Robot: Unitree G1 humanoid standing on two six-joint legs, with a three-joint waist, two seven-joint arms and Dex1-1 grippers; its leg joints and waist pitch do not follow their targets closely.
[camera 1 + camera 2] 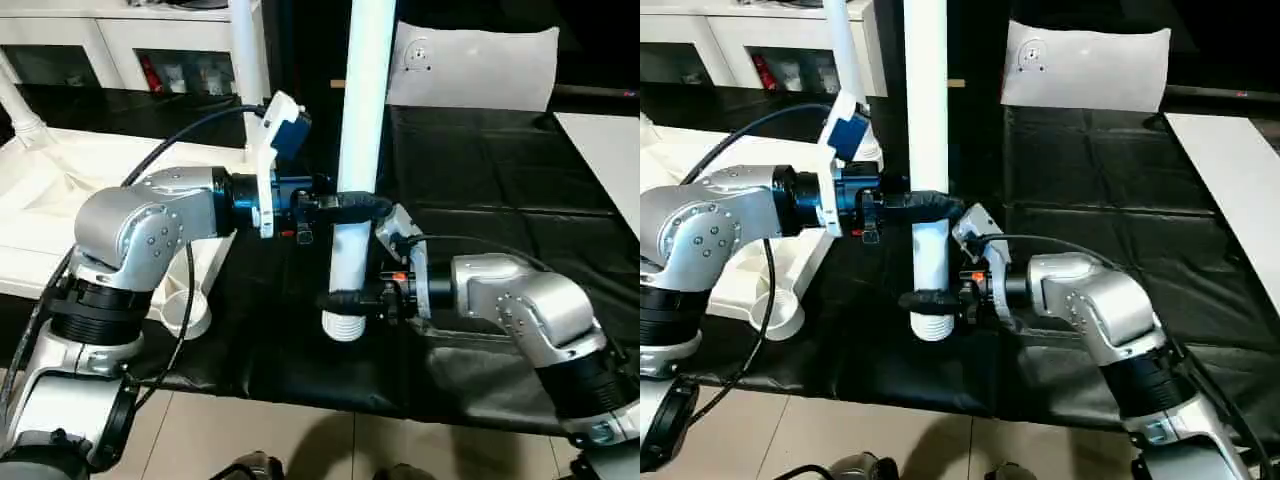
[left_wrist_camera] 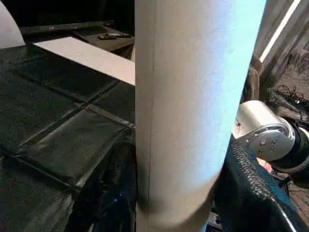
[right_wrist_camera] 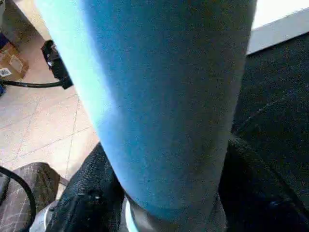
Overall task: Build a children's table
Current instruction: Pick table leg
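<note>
White leg [image 1: 360, 130], my black fingers [image 1: 352, 206] on it, my forearms silver, black table cover [image 1: 480, 230], white tabletop [image 1: 60, 190].

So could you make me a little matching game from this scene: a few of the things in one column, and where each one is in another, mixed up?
Things:
1. left gripper
2. right gripper
3. long white tapered tube leg
4. white plastic tabletop

Places or states:
A. upright, held by both grippers
B. clamped low on the leg, just above its ribbed end
C. lying on the robot's left, ribbed side up
D. clamped higher on the leg

Pairs: 1-D, 2-B, 3-A, 4-C
</note>
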